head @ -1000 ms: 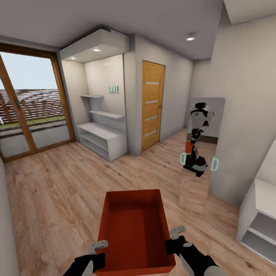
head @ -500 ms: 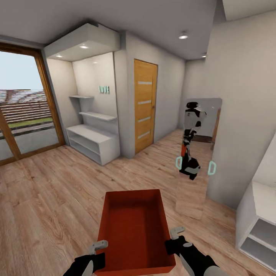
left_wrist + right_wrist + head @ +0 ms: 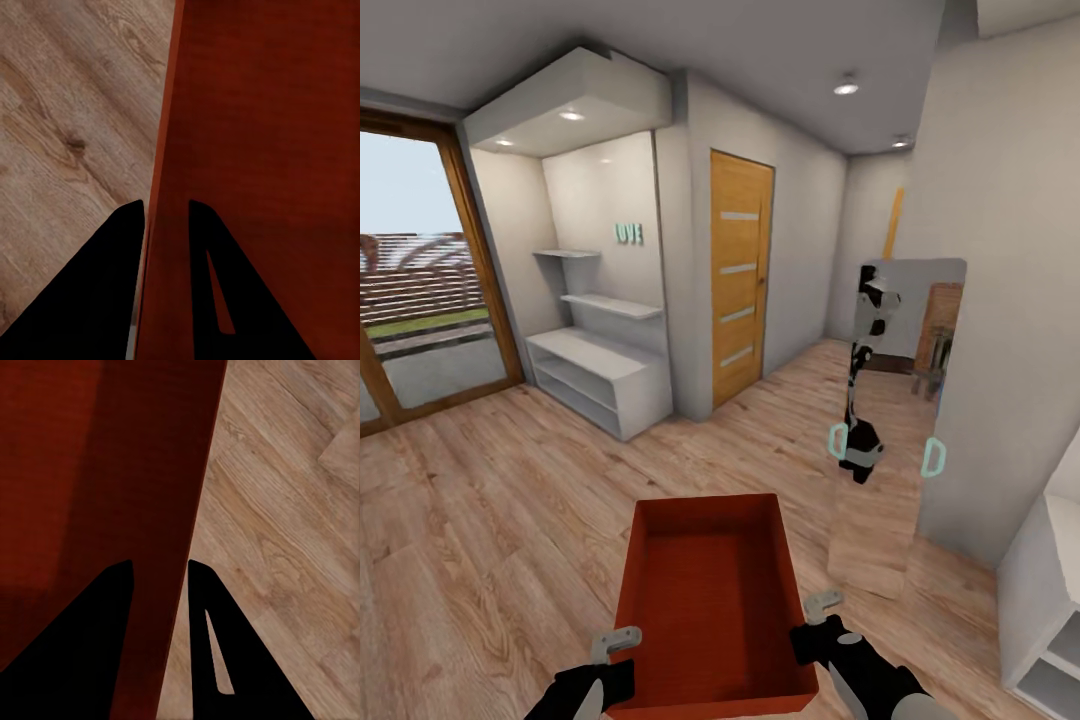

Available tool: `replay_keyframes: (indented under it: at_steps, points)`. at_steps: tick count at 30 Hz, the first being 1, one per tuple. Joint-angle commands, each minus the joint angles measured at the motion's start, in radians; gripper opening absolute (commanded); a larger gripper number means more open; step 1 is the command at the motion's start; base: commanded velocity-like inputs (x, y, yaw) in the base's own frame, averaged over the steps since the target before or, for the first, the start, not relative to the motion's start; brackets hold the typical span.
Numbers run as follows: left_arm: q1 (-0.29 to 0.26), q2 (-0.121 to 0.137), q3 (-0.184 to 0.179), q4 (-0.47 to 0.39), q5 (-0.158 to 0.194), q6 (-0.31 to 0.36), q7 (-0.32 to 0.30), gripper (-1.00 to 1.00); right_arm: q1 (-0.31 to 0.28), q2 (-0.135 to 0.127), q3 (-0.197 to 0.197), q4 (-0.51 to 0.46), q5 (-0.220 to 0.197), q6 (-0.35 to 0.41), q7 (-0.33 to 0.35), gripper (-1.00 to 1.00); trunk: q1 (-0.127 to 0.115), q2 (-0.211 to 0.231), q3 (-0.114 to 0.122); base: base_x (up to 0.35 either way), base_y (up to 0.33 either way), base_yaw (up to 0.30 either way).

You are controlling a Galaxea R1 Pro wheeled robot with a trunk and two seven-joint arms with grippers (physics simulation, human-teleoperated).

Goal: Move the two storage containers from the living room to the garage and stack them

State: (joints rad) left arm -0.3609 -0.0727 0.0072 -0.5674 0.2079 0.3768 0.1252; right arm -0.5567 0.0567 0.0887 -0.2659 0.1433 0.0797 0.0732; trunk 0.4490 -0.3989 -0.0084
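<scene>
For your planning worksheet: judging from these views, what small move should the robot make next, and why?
Probably keep driving on toward the garage. The storage container is pinched by the left gripper and right gripper, one on each side wall, above the wood-plank floor, not concrete.

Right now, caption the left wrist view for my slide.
Left tool pinching the red-orange container's wall above wood-plank flooring.

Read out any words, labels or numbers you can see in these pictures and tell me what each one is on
"LOVE", as best it reads: small teal letters on the white back wall of the shelf alcove, above the upper shelf; blurred, so the middle letters are uncertain.
The red-orange storage container carries no lettering in the head view or the wrist views.
The wooden door shows no text.
</scene>
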Motion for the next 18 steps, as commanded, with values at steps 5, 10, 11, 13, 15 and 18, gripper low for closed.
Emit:
replay_keyframes:
  at_steps: [5, 10, 11, 13, 15, 18]
  points:
    - [0.0, -0.001, 0.0, -0.003, -0.02, -0.012, 0.011, -1.0, 0.0, 0.037, -0.014, 0.001, 0.002, 0.006, 0.031, -1.0, 0.001, -0.001, -0.001, 0.327, 0.036, 0.0]
    - [0.0, -0.001, -0.001, -0.003, -0.02, -0.012, 0.011, -1.0, 0.0, 0.037, -0.014, 0.001, 0.004, 0.005, 0.031, -1.0, 0.001, -0.001, -0.001, 0.327, 0.003, 0.0]
    - [0.0, -0.001, 0.0, -0.003, -0.02, -0.012, 0.011, -1.0, 0.0, 0.037, -0.014, 0.0, 0.004, 0.005, 0.031, -1.0, 0.001, -0.001, -0.001, 0.327, 0.0, 0.0]
    - [0.0, -0.001, 0.0, -0.003, -0.019, -0.012, 0.011, -1.0, 0.0, 0.037, -0.014, 0.0, 0.004, 0.005, 0.031, -1.0, 0.001, -0.001, -0.001, 0.327, 0.0, 0.0]
    - [0.0, -0.001, 0.0, -0.003, -0.019, -0.012, 0.011, -1.0, 0.0, 0.037, -0.014, 0.001, 0.004, 0.005, 0.031, -1.0, 0.001, -0.001, -0.001, 0.327, 0.0, 0.0]
    - [0.0, -0.001, 0.0, -0.003, -0.02, -0.012, 0.011, -1.0, 0.0, 0.037, -0.014, 0.001, 0.004, 0.005, 0.031, -1.0, 0.001, -0.001, -0.001, 0.327, 0.0, 0.0]
